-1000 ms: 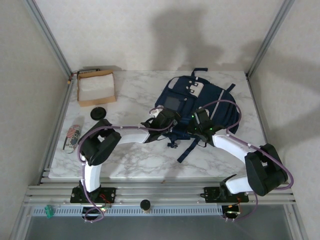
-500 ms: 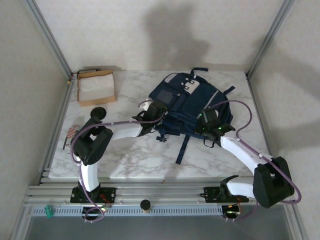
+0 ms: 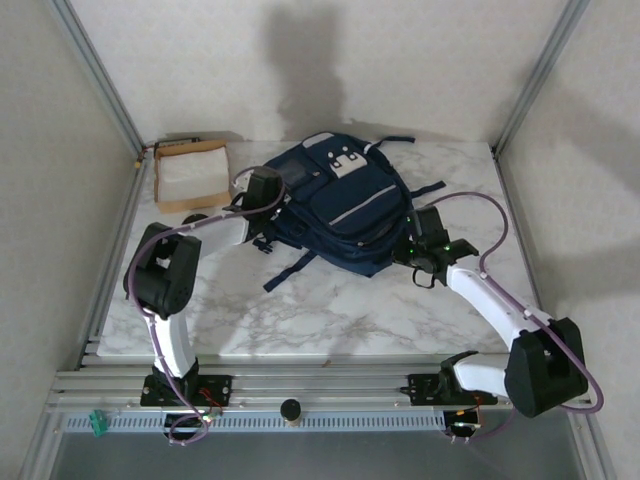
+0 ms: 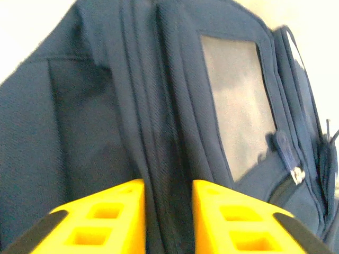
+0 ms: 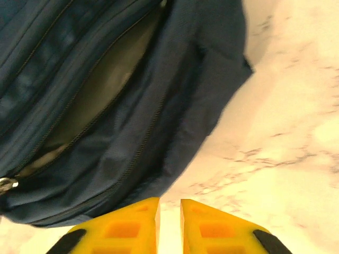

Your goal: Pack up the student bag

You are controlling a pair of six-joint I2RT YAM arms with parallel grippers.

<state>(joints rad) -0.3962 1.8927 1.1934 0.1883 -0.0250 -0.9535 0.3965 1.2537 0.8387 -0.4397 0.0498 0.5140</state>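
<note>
The student bag (image 3: 340, 205), navy with white patches and a pale stripe, lies at the back middle of the marble table (image 3: 330, 320). My left gripper (image 3: 263, 192) is at its left side. In the left wrist view its yellow fingers (image 4: 106, 211) stand apart with a ridge of the bag's fabric (image 4: 168, 159) between them. My right gripper (image 3: 414, 236) is at the bag's near right corner. In the right wrist view its jaws (image 5: 169, 203) are a narrow gap apart over bare marble, just off the bag (image 5: 132, 121), whose open zip shows pale lining.
A shallow cardboard box (image 3: 192, 175) sits at the back left corner, close to my left arm. A dark strap (image 3: 288, 270) trails from the bag toward the table's middle. Metal frame posts (image 3: 100, 80) rise at both back corners.
The bag has slid and turned toward the back left, and the left arm followed it. The right jaws have come off the fabric and parted slightly. The left jaws have closed somewhat.
</note>
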